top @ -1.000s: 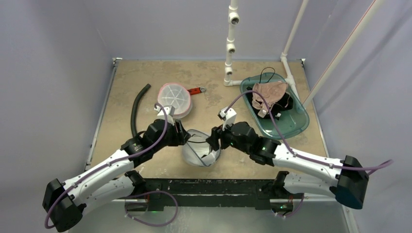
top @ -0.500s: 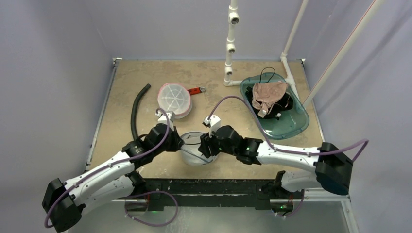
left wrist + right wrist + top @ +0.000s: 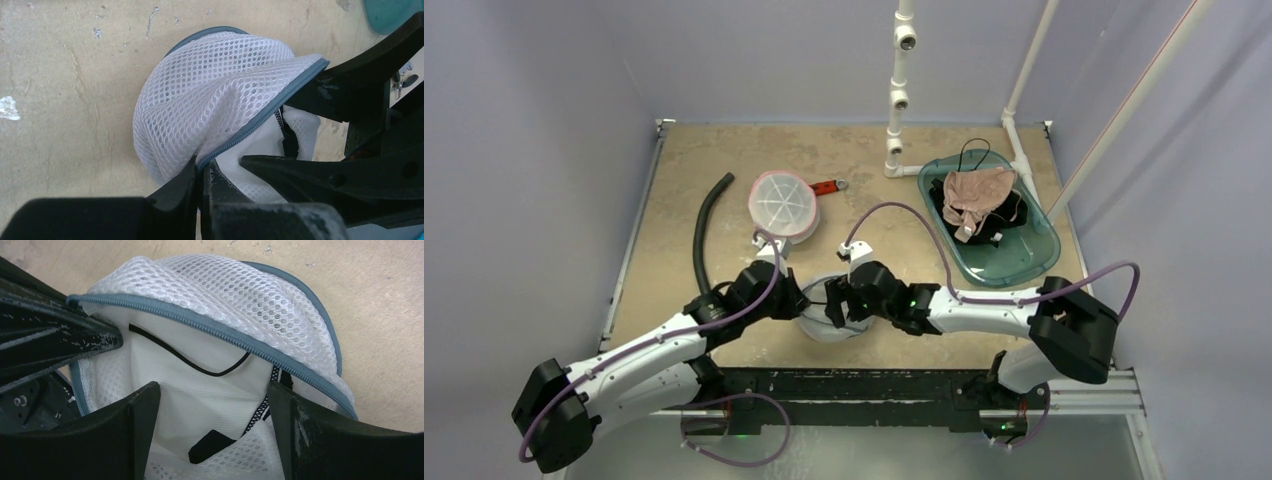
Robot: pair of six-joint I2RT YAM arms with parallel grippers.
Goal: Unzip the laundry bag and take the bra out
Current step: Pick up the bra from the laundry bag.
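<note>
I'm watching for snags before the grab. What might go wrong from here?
The left gripper pinches only the zipper edge of the laundry bag; it may slip and the flap drop shut. The open right gripper may catch mesh along with the bra, dragging the bag.

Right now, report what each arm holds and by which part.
The left fingers pinch the white mesh laundry bag by its grey zipper edge. The right fingers stand open at the bag's mouth, holding nothing.
</note>
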